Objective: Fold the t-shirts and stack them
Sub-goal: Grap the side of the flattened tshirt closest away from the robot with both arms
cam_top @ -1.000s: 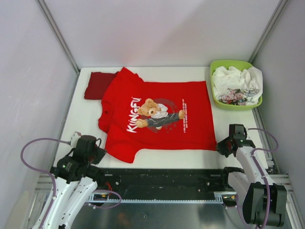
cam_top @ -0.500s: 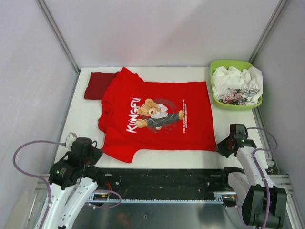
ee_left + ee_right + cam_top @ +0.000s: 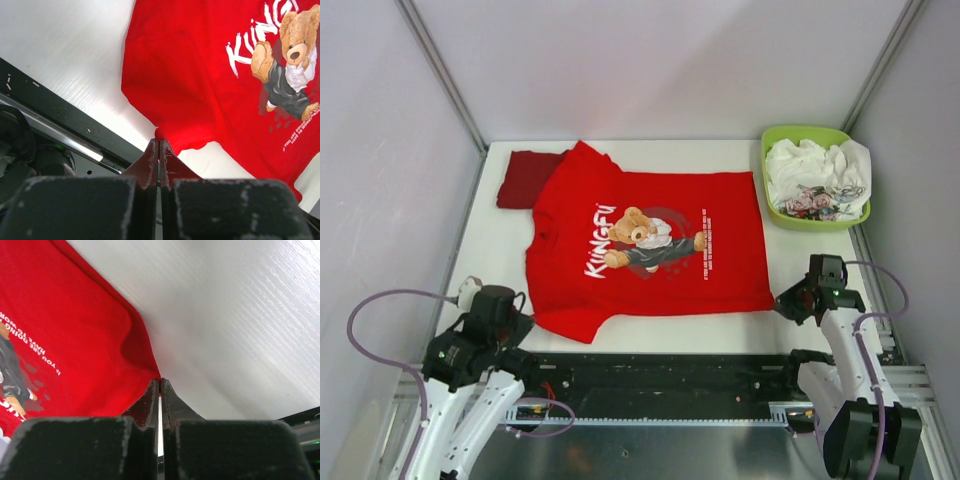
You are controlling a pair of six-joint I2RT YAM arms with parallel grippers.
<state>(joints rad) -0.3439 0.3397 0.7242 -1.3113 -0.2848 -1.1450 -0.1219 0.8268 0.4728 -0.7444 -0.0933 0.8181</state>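
The bright red t-shirt [image 3: 650,240] with the bear and white "KUNGFU" lettering lies spread flat, print up, across the white table [image 3: 498,255]. The plain darker red t-shirt [image 3: 525,178] lies folded at the back left, partly under the bright one's sleeve. My left gripper [image 3: 528,322] is shut on the near sleeve's edge; in the left wrist view [image 3: 159,141] the red cloth [image 3: 200,75] sits pinched at the tips. My right gripper [image 3: 781,303] is shut on the near right hem corner; in the right wrist view [image 3: 160,381] the red cloth [image 3: 75,340] sits at the tips.
A lime-green basket [image 3: 817,226] with crumpled white and printed cloth stands at the back right. A black rail [image 3: 660,375] runs along the table's near edge between the arm bases. Grey walls close in on the left, back and right.
The left arm has risen slightly, and so has the right gripper. Both still hold the shirt's near edge, and the shirt has barely moved.
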